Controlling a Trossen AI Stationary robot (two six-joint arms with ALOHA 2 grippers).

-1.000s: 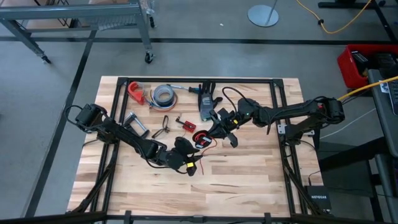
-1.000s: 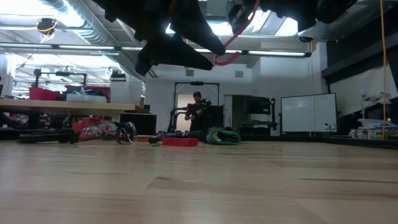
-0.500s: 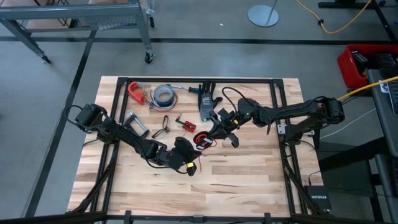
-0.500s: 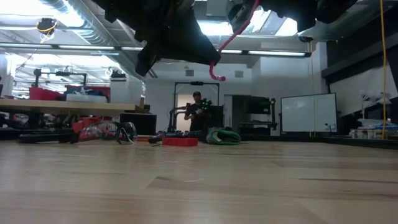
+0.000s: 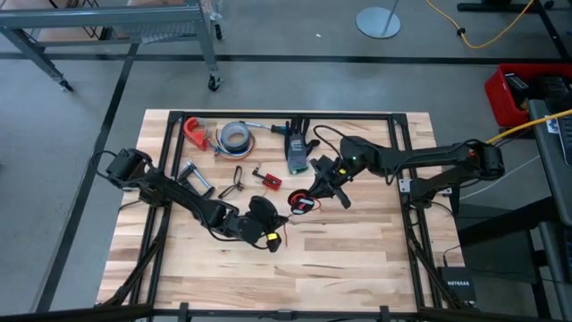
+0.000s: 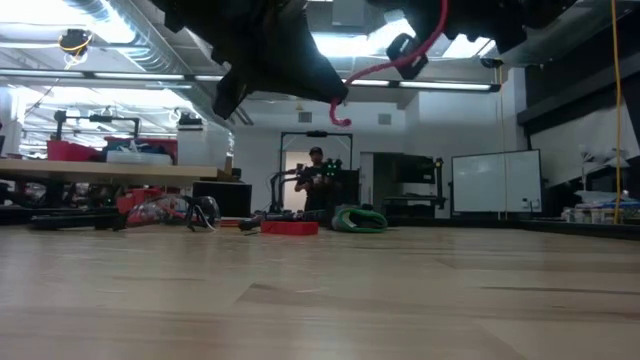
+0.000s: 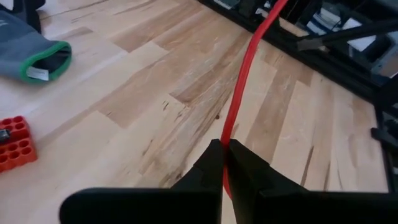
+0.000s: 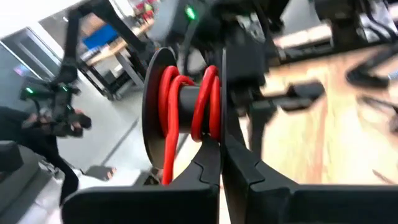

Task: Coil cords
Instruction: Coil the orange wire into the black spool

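Red cord [image 7: 239,106]: pinched in left claw [image 7: 222,163].
Right claw [image 8: 219,155]: closed on spool [image 8: 186,102] of cord.

From above I can read one word only: "NETGEAR", in small white letters on the black box [image 5: 456,284] that lies on the near right corner of my table [image 5: 357,259]. The white tag sewn inside the green cuff of the grey glove [image 7: 28,53] has print on it, but it is too small for me to make out. The whiteboard [image 6: 494,182] in the room behind carries nothing I can read. Nothing else near my fingers bears a legible word, number or sign.
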